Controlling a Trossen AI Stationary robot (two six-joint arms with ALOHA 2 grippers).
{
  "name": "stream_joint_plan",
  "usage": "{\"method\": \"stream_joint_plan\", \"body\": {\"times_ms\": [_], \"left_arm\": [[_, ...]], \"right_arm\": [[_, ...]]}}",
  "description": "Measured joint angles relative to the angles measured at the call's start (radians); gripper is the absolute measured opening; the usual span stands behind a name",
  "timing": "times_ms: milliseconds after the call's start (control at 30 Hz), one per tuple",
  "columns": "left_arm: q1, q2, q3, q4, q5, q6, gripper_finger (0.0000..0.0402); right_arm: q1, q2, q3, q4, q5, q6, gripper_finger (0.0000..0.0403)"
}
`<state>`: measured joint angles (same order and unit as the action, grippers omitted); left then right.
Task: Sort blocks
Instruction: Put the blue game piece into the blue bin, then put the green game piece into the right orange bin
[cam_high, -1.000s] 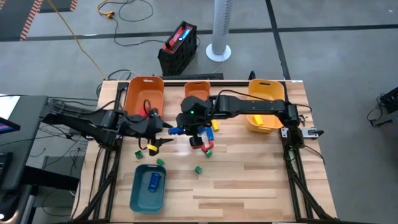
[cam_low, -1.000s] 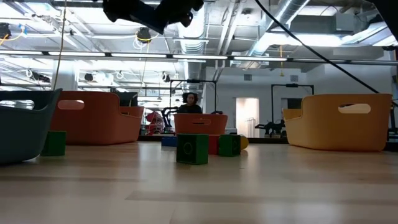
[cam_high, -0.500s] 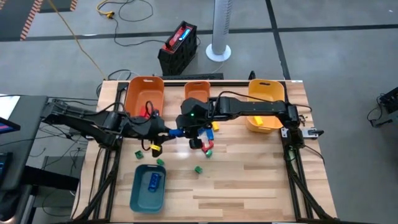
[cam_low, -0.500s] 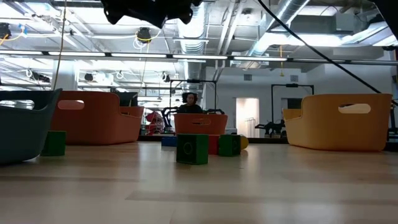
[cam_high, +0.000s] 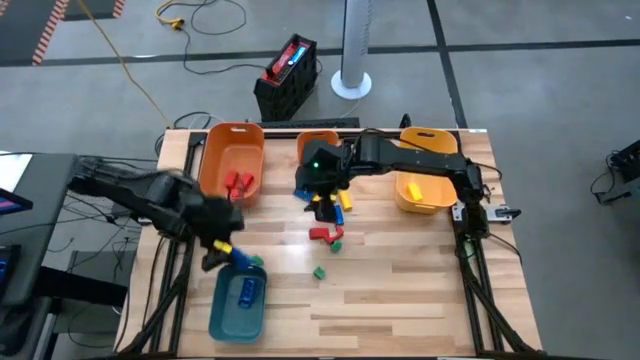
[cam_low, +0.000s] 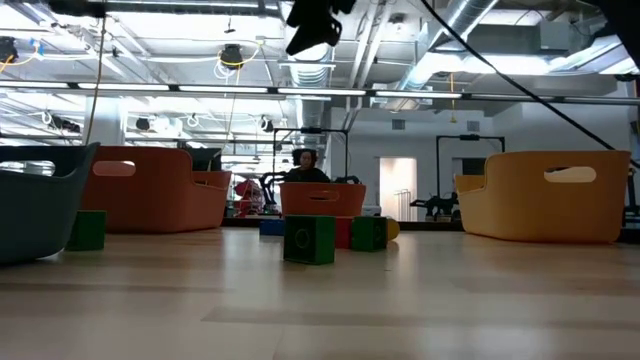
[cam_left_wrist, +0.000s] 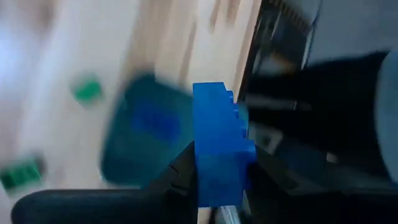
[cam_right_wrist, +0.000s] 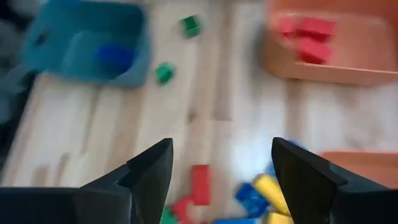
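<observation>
Blue block (cam_left_wrist: 221, 146) pinched between the fingers of the left end effector (cam_left_wrist: 217, 177); in the left wrist view it stands upright in the grip, studs showing on one side. In the high view the left end effector (cam_high: 222, 250) sits at lower left of the table (cam_high: 400, 290), just beside the upper edge of the teal bin (cam_high: 238, 303). That bin already holds a blue block (cam_high: 247, 290).

Loose blocks in the high view: a mixed cluster of blue and yellow blocks (cam_high: 335, 203) near frame centre, a red block (cam_high: 320, 234) below it touching a green block (cam_high: 336, 241), and a single green block (cam_high: 319, 271) further down, apart from the rest. Another green block (cam_high: 256, 261) lies just beside the teal bin's upper right corner. Red blocks (cam_high: 238, 183) lie in the large orange bin (cam_high: 231, 160) at upper left. A yellow block (cam_high: 412, 189) lies in the yellow bin (cam_high: 425, 168) at upper right. A smaller orange bin (cam_high: 317, 146) stands between the two.

Right end effector (cam_high: 322, 190) hangs over the mixed cluster, fingers spread wide, nothing between them; the right wrist view shows both fingers (cam_right_wrist: 146, 177) well apart above the table.

Low view: green block (cam_low: 309, 239) stands in front at centre, another green block (cam_low: 88, 229) at left just beside the teal bin's wall.
</observation>
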<state>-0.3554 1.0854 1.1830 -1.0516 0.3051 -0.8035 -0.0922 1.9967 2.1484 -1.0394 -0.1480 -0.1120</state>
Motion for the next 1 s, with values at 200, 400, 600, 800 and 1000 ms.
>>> {"method": "stream_joint_plan", "body": {"times_ms": [200,400,600,800,1000], "left_arm": [[-0.185,0.087,-0.070,0.004,0.032,-0.185,0.0081],[-0.280,0.096,-0.241,0.222,-0.005,-0.332,0.0081],[-0.299,0.097,-0.407,0.407,-0.022,-0.476,0.0086],[-0.296,0.096,-0.409,0.436,-0.038,-0.510,0.0195],[-0.286,0.062,-0.365,0.390,-0.041,-0.523,0.0249]], "right_arm": [[-0.035,0.007,-0.022,0.060,0.045,0.085,0.0282],[-0.023,0.007,-0.023,0.086,0.044,0.086,0.0282],[0.002,0.007,-0.023,0.103,0.044,0.090,0.0282],[0.022,0.007,-0.023,0.092,0.044,0.105,0.0282],[0.027,0.006,-0.023,0.095,0.044,0.108,0.0282]]}}
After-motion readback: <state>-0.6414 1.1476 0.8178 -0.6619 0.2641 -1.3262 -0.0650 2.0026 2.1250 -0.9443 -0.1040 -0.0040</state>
